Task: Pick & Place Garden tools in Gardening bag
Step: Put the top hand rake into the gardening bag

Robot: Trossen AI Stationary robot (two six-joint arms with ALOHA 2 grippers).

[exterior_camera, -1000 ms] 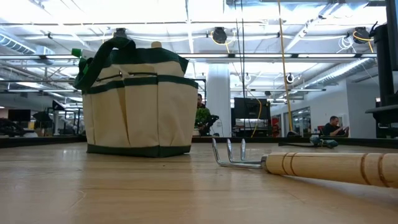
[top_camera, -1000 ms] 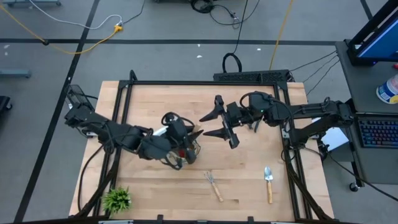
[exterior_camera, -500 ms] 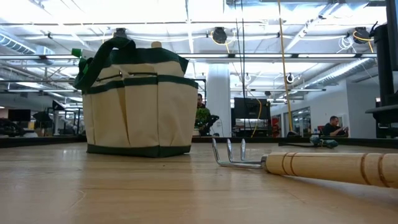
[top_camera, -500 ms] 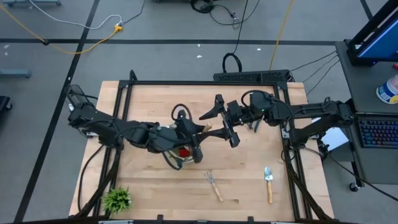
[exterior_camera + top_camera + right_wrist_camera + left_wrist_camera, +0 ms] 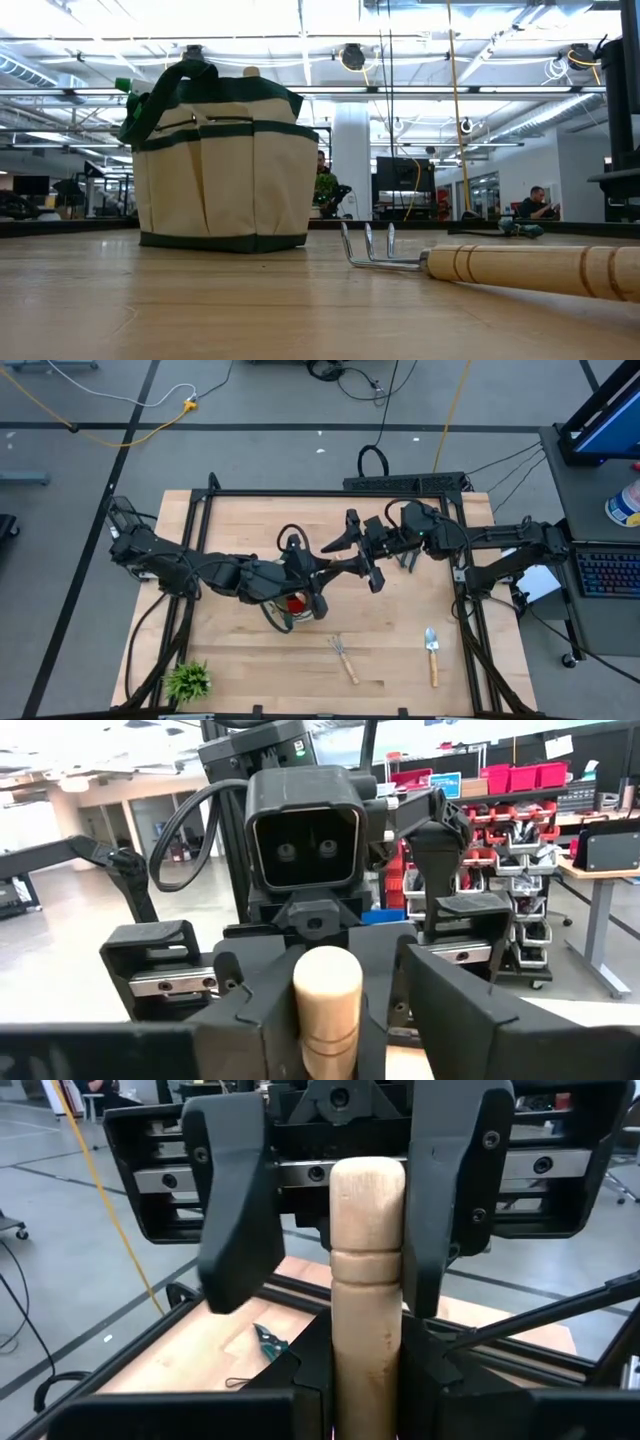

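Above the table's centre, high view: left gripper and right gripper meet nose to nose just right of and beyond the gardening bag.

Left gripper: clamped on a tool's wooden handle, held lengthwise out toward the right gripper. Only the handle shows; the tool's head is hidden, so I cannot say which tool it is.

Right gripper: fingers stand one on each side of the handle's rounded end. Left wrist view: one finger is apart from the wood with a clear gap, and the other finger is at the wood or touching it. Right wrist view: handle end sits between its own two fingers against the left one, with space only on the right. So the jaws are spread around the handle, not gripping it.

Bag: upright on the table below the left arm, and something red shows inside from above. Low view: beige with green trim, a green bottle top and a wooden tip poke above the rim.

Tools on the table:
- small rake, near the front edge, right of the bag and well apart from it; in the low view it lies flat with the tines toward the bag.
- trowel, further right and apart from the rake.

Spiky green plant at the front left corner.
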